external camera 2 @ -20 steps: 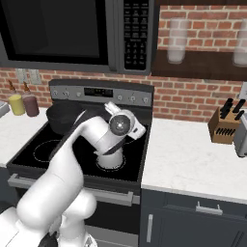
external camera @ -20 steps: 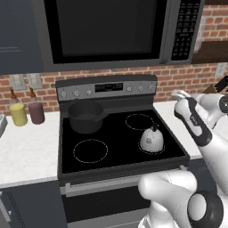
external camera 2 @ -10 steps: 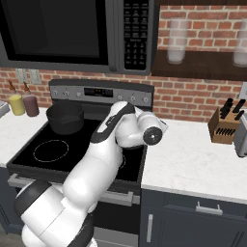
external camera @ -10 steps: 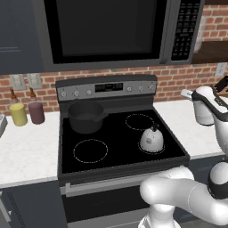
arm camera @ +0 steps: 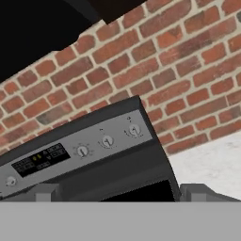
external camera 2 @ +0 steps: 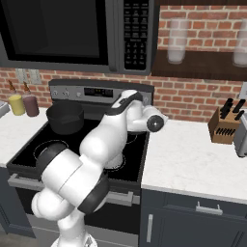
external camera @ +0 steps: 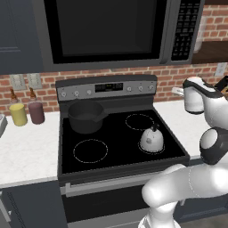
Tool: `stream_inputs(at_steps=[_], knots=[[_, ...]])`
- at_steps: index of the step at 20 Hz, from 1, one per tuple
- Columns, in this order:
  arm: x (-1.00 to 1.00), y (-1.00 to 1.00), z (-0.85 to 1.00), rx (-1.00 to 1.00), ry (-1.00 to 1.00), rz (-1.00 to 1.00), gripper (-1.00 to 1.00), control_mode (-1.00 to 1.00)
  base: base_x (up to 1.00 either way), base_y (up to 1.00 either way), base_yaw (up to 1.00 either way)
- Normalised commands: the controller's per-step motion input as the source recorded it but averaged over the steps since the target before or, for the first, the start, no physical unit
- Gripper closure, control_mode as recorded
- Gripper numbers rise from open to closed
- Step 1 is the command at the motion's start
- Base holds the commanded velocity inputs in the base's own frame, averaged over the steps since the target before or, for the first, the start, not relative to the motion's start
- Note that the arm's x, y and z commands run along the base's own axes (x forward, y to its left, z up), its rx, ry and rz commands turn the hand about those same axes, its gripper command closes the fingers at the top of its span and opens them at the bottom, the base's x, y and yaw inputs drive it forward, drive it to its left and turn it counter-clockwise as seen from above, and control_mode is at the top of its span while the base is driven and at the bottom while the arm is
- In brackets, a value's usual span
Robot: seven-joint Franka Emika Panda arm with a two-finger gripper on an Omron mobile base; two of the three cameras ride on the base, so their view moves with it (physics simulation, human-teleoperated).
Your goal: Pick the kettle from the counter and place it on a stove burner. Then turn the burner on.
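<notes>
Swinging right since a second ago, the arm now aims its gripper (arm camera: pixel 114 192), jaws spread and empty, at three knobs (arm camera: pixel 108 140). One kettle (external camera: pixel 151 138) sits on the front-right stove burner (external camera: pixel 163 149); one pot (external camera: pixel 85 116) sits back-left.

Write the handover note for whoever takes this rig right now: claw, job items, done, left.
Claw: open, empty, raised and facing the stove's control panel, apart from it.
Kettle: upright on the front right stove burner, off the counter.
Pot: on the back left burner.
Done: kettle picked and placed.
Left: turn that burner's knob on; I can't tell from here which of the knobs serves it.
</notes>
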Motion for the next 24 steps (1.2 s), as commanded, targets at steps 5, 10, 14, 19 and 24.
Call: stream_inputs(at_steps=[5,10,14,19,24], knots=[[0.01,0.15,-0.02,-0.03,0.01,0.00,-1.00,-1.00,0.00,0.00,0.00],[0.08,0.19,-0.06,-0.05,0.00,0.00,-1.00,-1.00,0.00,0.00,0.00],[0.05,0.05,0.00,-0.03,0.00,0.00,-1.00,-1.00,0.00,0.00,0.00],[0.01,0.01,0.00,-0.02,0.00,0.00,-1.00,-1.00,0.00,0.00,0.00],[0.08,0.00,0.00,-0.03,0.00,0.00,-1.00,-1.00,0.00,0.00,0.00]])
